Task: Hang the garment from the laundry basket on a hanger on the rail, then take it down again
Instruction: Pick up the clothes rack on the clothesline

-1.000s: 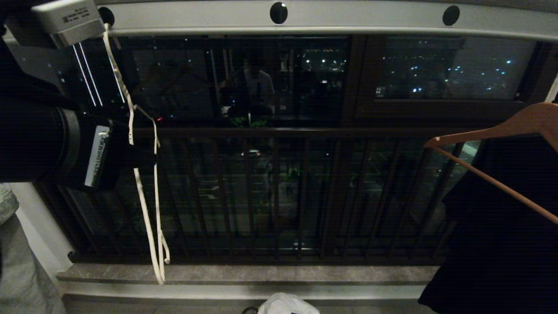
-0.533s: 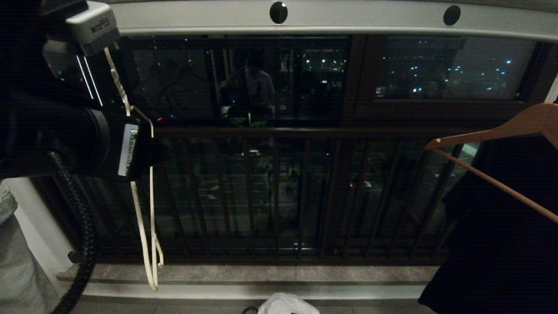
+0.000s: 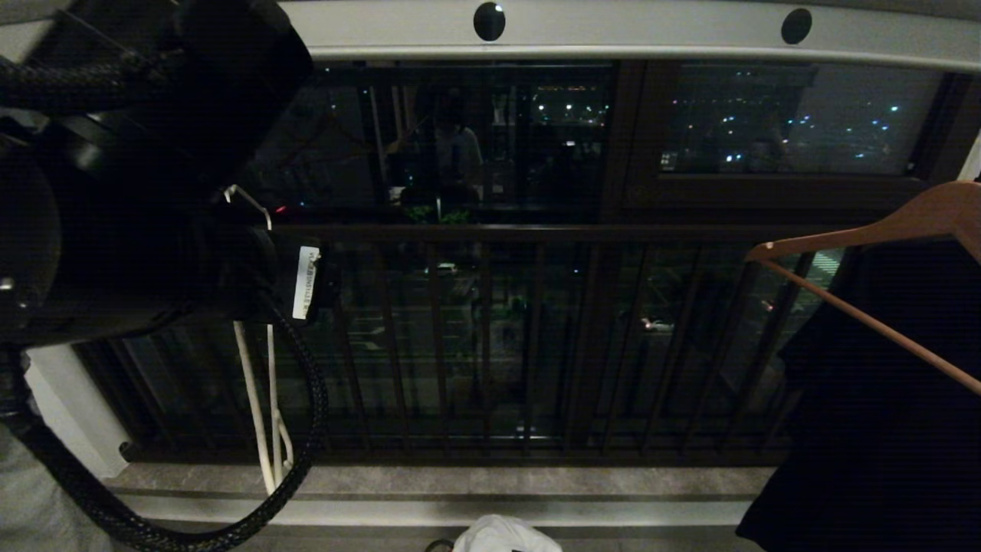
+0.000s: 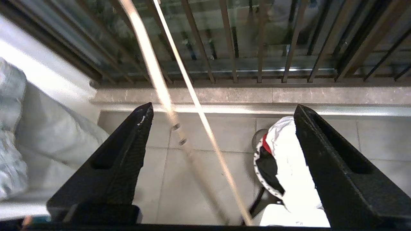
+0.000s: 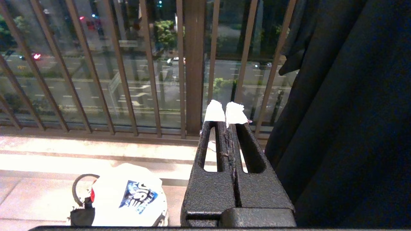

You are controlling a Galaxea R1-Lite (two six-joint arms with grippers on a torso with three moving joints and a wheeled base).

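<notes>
The white garment (image 4: 298,166) lies heaped in the laundry basket (image 4: 273,187) on the floor tiles, and its blue print shows in the right wrist view (image 5: 138,195). The thin white hanger (image 3: 257,399) hangs below the pale rail (image 3: 613,31), its neck hidden behind my left arm (image 3: 138,230). My left gripper (image 4: 223,109) points forward and somewhat down and is open. The hanger's wires (image 4: 192,99) run between its fingers, touching neither. My right gripper (image 5: 224,109) is parked low and shut on nothing, beside the basket (image 5: 78,186).
A brown wooden hanger (image 3: 866,230) carries a black garment (image 3: 881,422) at the right. The dark railing (image 3: 490,337) and a stone sill (image 3: 536,481) stand behind. Pale cloth (image 4: 13,128) lies at the left.
My left arm has swung up and rightward across the view and now covers the hanger's neck and the rail's left end. The hanger hangs straighter.
</notes>
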